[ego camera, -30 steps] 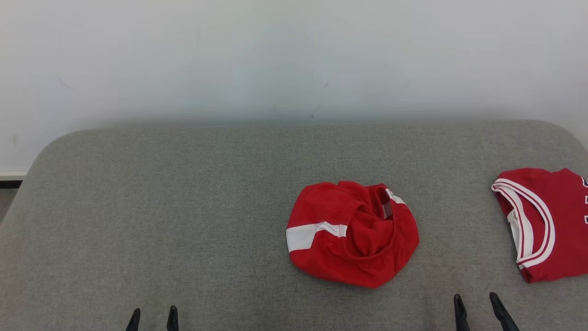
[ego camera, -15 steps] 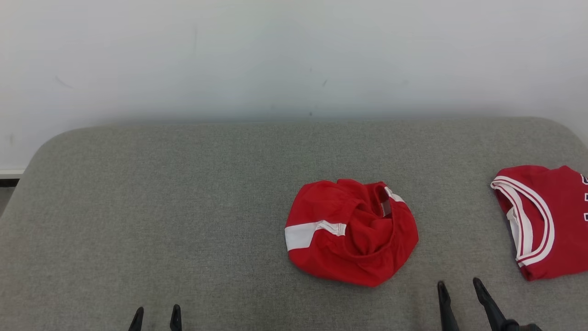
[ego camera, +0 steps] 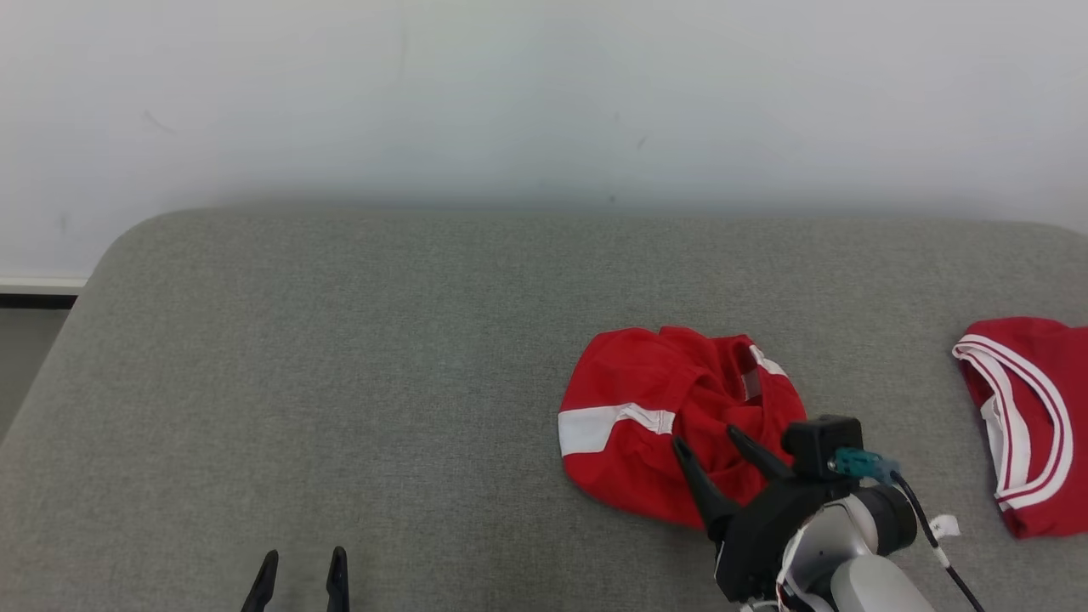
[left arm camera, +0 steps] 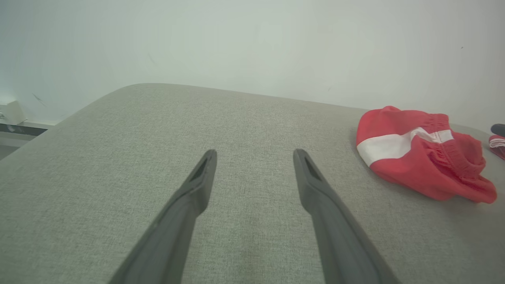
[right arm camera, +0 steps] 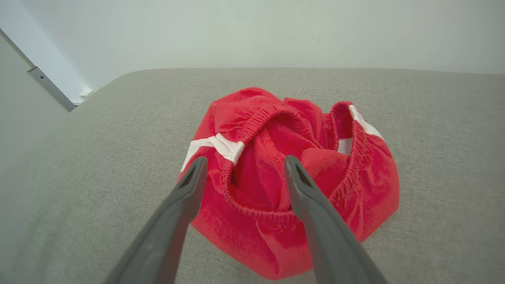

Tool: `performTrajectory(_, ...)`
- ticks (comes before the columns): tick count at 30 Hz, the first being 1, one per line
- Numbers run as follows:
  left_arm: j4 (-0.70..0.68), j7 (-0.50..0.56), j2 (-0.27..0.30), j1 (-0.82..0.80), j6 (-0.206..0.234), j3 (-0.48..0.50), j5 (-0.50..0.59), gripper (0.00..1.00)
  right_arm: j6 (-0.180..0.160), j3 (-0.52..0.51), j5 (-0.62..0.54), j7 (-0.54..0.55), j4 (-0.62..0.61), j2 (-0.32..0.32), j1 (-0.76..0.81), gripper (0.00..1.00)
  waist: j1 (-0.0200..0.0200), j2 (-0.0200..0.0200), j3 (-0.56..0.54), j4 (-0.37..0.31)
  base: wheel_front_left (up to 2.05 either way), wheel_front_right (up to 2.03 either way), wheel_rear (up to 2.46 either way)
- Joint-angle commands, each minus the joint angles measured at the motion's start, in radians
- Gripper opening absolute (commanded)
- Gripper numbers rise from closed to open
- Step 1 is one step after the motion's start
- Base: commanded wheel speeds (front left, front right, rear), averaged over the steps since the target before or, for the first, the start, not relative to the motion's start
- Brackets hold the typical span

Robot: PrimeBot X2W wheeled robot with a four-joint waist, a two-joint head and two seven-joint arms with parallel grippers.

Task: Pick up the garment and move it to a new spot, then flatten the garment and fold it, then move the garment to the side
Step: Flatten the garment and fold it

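Observation:
The garment (ego camera: pixel 654 408) is a crumpled red piece with a white stripe and an elastic waistband, lying bunched on the grey padded surface (ego camera: pixel 340 340) right of centre. It appears too in the right wrist view (right arm camera: pixel 276 157) and the left wrist view (left arm camera: pixel 418 157). My right gripper (ego camera: pixel 705 442) is open, its two dark fingertips hovering over the garment's near edge; in its wrist view the fingers (right arm camera: pixel 193 185) straddle the waistband folds. My left gripper (ego camera: pixel 302 565) is open at the lower left, over bare grey fabric, well left of the garment.
A second red garment with white trim (ego camera: pixel 1033 416) lies at the right edge of the surface. A white wall (ego camera: pixel 544 93) rises behind. The surface's rounded left corner drops to a floor strip (ego camera: pixel 25 340).
My right arm has swung up and left from the lower edge onto the garment's near side, its wrist now showing. The head camera has shifted, sliding the scene slightly right. The left gripper stays put.

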Motion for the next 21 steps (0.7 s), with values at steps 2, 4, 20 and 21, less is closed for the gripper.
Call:
performTrajectory(2, -0.007, -0.003, -0.001, -0.015, -0.001, -0.004, -0.010, 1.00, -0.003, -0.003, 0.031, 0.066, 0.051, 0.013, -0.056, 1.00, -0.0001, -0.0001, 0.012, 0.030, 0.00, 0.00, 0.00)
performTrajectory(4, -0.006, -0.003, -0.001, -0.019, -0.001, -0.005, -0.014, 1.00, -0.003, -0.001, 0.053, 0.110, 0.094, 0.023, -0.098, 1.00, -0.0001, -0.0001, 0.018, 0.042, 0.00, 0.00, 0.00)
performTrajectory(20, -0.001, -0.003, -0.001, -0.040, -0.001, -0.029, -0.029, 1.00, -0.002, 0.029, 0.103, 0.188, 0.233, 0.037, -0.240, 0.00, -0.0001, -0.0001, 0.054, 0.096, 0.00, 0.00, 0.00)
performTrajectory(21, 0.000, -0.003, -0.002, -0.039, -0.001, -0.029, -0.028, 1.00, -0.002, 0.032, 0.103, 0.182, 0.233, 0.036, -0.237, 0.00, -0.0001, -0.0001, 0.052, 0.096, 0.00, 0.00, 0.00)
